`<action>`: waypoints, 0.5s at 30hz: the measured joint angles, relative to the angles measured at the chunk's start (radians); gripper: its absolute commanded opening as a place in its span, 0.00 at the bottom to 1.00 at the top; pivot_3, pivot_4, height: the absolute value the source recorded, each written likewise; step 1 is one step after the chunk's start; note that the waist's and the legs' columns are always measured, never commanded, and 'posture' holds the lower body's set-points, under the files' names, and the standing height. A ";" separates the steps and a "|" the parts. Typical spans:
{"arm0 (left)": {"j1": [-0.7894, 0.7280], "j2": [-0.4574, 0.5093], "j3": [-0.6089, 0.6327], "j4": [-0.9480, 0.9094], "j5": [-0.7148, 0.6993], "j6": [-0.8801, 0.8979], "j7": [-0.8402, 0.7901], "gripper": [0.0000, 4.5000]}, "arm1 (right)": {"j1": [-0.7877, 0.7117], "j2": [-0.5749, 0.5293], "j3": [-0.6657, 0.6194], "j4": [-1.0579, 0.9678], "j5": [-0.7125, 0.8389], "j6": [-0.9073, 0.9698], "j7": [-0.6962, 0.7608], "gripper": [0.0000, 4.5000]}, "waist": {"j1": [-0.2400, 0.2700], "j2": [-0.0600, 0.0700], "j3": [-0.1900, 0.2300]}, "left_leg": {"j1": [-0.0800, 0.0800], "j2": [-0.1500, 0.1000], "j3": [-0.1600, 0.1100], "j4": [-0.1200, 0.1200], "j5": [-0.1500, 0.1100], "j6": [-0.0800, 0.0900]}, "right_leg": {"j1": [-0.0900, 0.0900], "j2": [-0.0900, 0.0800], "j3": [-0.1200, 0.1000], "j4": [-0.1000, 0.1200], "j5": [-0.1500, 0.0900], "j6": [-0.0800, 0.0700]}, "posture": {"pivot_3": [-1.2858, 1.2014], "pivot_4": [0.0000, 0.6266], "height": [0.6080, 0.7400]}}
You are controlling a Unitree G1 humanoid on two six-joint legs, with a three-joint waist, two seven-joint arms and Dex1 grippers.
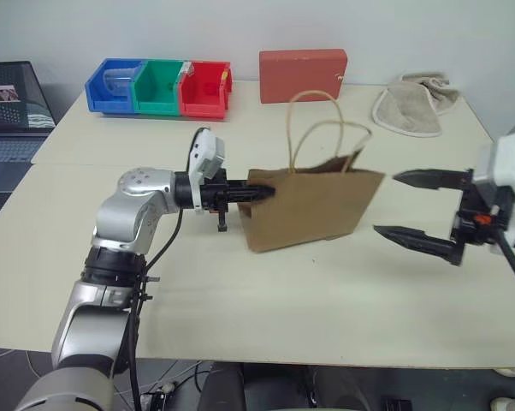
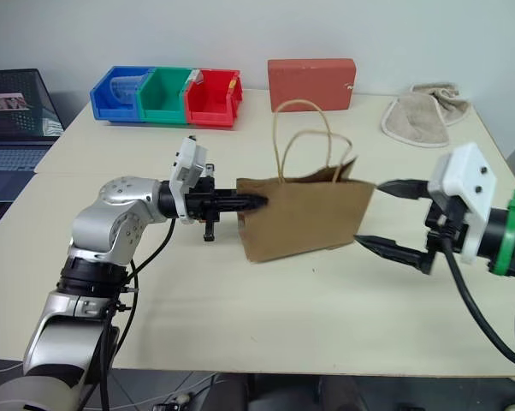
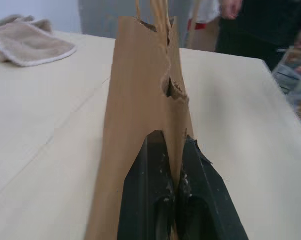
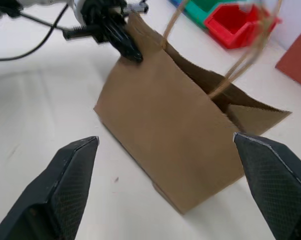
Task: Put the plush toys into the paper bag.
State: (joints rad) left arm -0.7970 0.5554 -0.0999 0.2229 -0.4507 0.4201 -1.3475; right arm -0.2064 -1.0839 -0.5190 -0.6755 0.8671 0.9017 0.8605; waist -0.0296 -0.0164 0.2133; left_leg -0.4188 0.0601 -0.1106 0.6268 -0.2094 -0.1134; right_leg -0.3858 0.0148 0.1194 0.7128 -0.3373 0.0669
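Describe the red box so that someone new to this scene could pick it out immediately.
Look to the far edge of the cream table, past the upright paper bag. The red box stands there between the row of three small bins and the beige towel. Unlike the open red bin beside it, it is a closed, plain, brick-red rectangular block.

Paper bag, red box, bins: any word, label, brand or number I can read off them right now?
None can be read.
paper bag: plain brown, no print on the faces in view.
red box: no lettering to be seen.
coloured bins: no labels to be seen.
laptop screen: shows an image, too small to read.
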 measured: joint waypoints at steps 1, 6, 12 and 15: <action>-0.012 -0.003 -0.009 0.026 0.004 -0.012 -0.026 0.01 | 0.029 -0.007 -0.043 0.001 -0.002 0.009 0.007 1.00 | -0.001 0.000 0.000 | 0.000 0.000 0.001 0.000 0.000 0.000 | 0.000 0.000 0.001 0.000 0.000 0.000 | 0.52 0.24 1.00; -0.042 -0.058 -0.034 0.151 0.025 -0.065 -0.088 0.01 | 0.105 -0.010 -0.136 -0.044 0.004 0.020 0.004 1.00 | -0.007 0.000 0.000 | 0.002 0.000 0.001 0.001 0.000 0.000 | 0.001 0.000 0.001 0.001 0.000 0.000 | 0.52 0.24 1.00; -0.061 -0.087 -0.039 0.243 0.071 -0.145 -0.094 0.01 | 0.135 -0.005 -0.149 -0.082 0.026 0.022 -0.024 1.00 | -0.009 0.000 0.000 | 0.001 0.000 0.001 0.001 0.000 0.000 | 0.001 0.000 0.001 0.000 0.000 0.000 | 0.52 0.24 1.00; -0.067 -0.084 -0.041 0.262 0.110 -0.190 -0.082 0.16 | 0.139 -0.005 -0.147 -0.088 0.039 0.021 -0.034 1.00 | -0.007 0.000 0.000 | 0.001 0.000 0.001 0.001 0.000 0.000 | 0.001 0.000 0.001 0.000 0.000 0.000 | 0.52 0.24 1.00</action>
State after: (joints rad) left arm -0.8636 0.4718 -0.1405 0.4846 -0.3404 0.2306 -1.4292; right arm -0.0678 -1.0889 -0.6656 -0.7635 0.9065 0.9229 0.8266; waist -0.0363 -0.0165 0.2132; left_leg -0.4174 0.0602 -0.1100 0.6276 -0.2092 -0.1132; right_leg -0.3845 0.0150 0.1206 0.7131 -0.3373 0.0670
